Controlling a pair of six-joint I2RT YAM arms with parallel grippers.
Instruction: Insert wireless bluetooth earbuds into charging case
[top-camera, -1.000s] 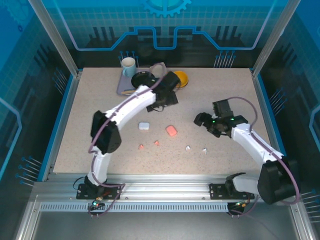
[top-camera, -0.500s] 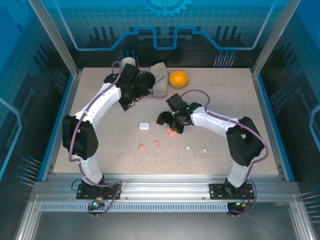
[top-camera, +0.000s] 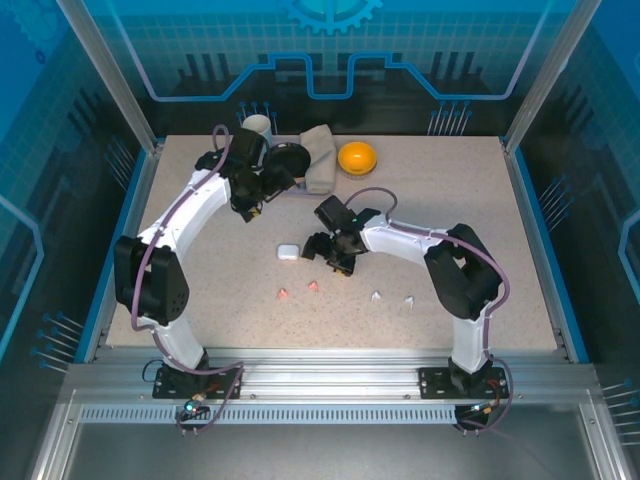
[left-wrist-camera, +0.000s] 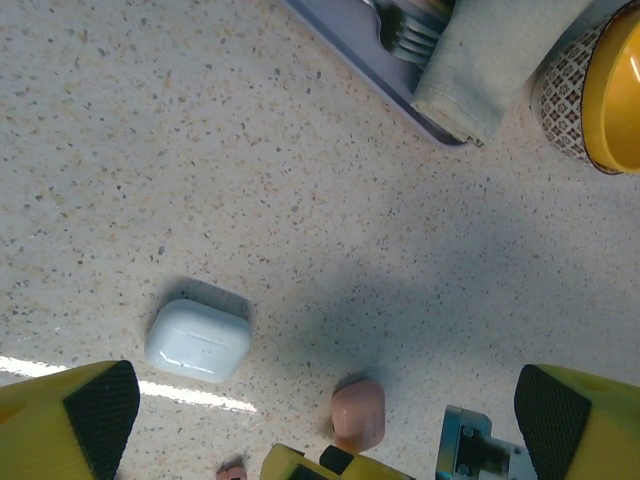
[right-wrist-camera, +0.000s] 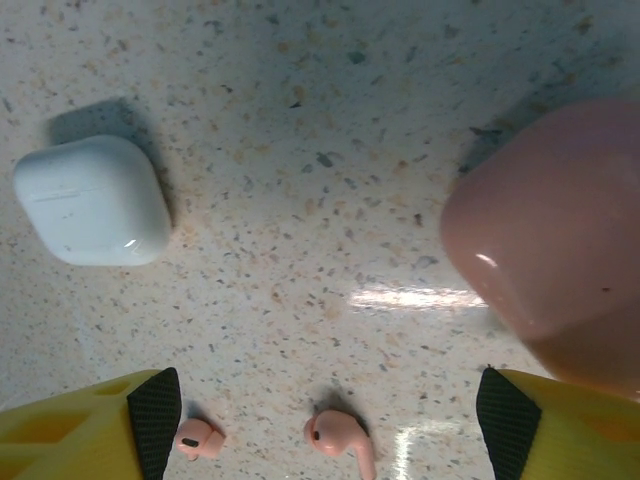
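Now the right gripper (top-camera: 333, 252), jaws spread, has swung over the glossy salmon-pink rounded case (right-wrist-camera: 560, 280), probably to grasp it; the left gripper (top-camera: 257, 188) gapes beyond it.

A white case (left-wrist-camera: 198, 341) lies on the speckled counter (left-wrist-camera: 200, 150), left of a pink case (left-wrist-camera: 358, 415). Farther away are a folded napkin (left-wrist-camera: 485, 65) and a yellow bowl (left-wrist-camera: 575, 85).

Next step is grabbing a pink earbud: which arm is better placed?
Right. The right end effector, open, hovers just above the two pink earbuds beside the pink case. The left end effector, also open, hangs farther back near the tray.
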